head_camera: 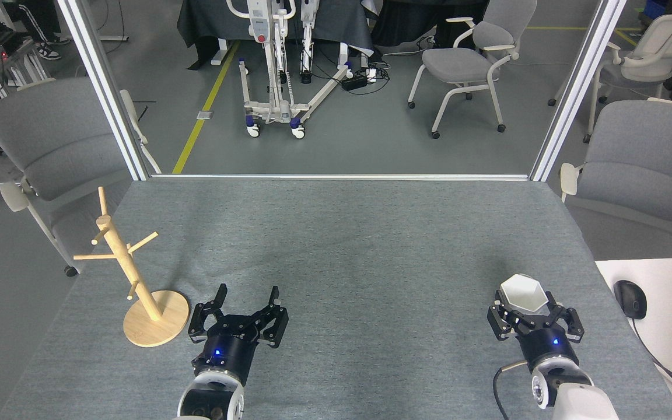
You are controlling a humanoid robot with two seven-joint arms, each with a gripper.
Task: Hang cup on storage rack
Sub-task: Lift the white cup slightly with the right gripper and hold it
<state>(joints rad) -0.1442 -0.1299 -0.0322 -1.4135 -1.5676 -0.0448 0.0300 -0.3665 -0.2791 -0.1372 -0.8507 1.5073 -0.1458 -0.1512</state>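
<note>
On the right near corner of the grey table (336, 233), the cup (523, 293) stands upright between the fingers of my right gripper (529, 312); whether they already press its walls, I cannot tell. It looks light, stiff and smooth, probably breakable, so I judge a gentle hold on two opposite flat facets is best. My right arm reaches forward and low. My left gripper (245, 298) rests spread apart and empty, near the storage rack (132, 274), well apart from the cup
</note>
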